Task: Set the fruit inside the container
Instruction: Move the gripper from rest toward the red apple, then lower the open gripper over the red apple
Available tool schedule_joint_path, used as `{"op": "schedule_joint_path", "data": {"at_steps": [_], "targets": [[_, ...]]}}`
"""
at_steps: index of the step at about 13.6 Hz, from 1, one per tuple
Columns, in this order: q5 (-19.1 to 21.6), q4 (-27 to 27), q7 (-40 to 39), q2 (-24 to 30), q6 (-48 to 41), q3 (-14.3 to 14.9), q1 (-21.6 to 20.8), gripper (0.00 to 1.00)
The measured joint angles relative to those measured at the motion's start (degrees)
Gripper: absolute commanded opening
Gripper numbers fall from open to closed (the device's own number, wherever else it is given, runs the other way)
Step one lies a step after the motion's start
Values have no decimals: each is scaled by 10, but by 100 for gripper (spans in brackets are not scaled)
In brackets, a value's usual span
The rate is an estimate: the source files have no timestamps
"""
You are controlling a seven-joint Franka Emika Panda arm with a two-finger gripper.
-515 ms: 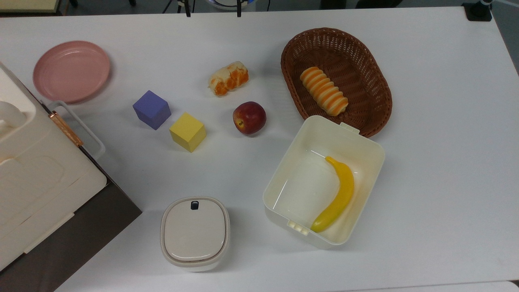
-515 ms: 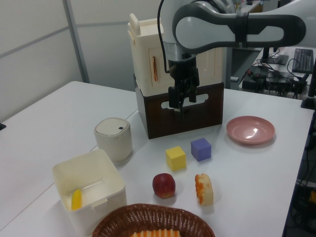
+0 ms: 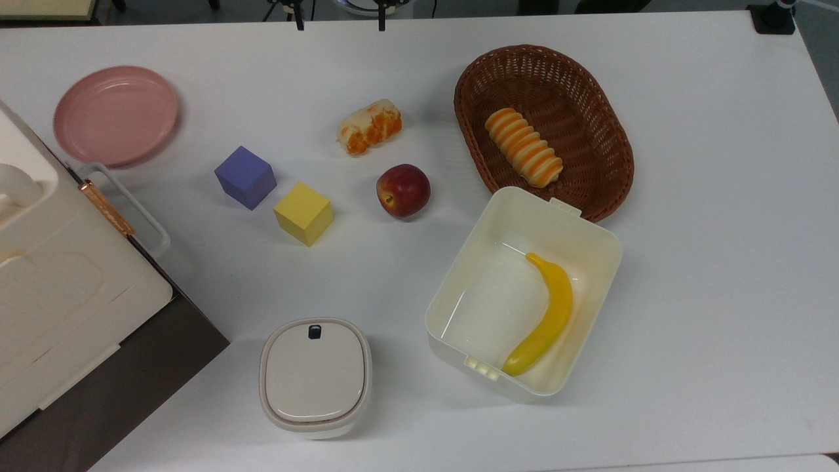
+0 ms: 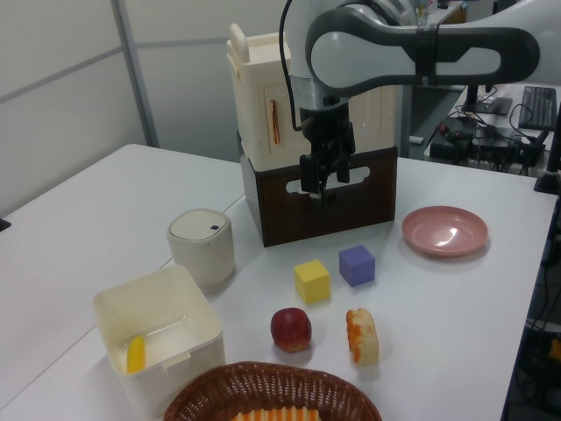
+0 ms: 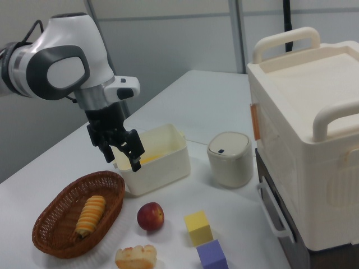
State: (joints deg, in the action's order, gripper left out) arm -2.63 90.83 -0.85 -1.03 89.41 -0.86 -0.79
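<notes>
Your hand (image 5: 124,152) hangs above the worktop (image 3: 708,196), fingers apart and empty. The apple (image 3: 403,190) sits at ten o'clock from the tub (image 3: 459,275) in the top view. It looks rigid, smooth and round, so pinch across its widest girth.

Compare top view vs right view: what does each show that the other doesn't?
Top view alone: the pink plate, and the banana lying whole inside the container.
Right view alone: the arm with its hand open, hanging above the table in front of the container.
Both: apple on the table outside the container, wicker basket holding a striped roll, yellow cube, purple cube, lidded white box.
</notes>
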Motion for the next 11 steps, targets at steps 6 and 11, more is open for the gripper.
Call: {"op": "schedule_joint_path", "data": {"at_steps": [6,11], "targets": [[0,1,0,-24,0,0,-1,100],[0,2,-71,-48,0,0,-1,100]]}}
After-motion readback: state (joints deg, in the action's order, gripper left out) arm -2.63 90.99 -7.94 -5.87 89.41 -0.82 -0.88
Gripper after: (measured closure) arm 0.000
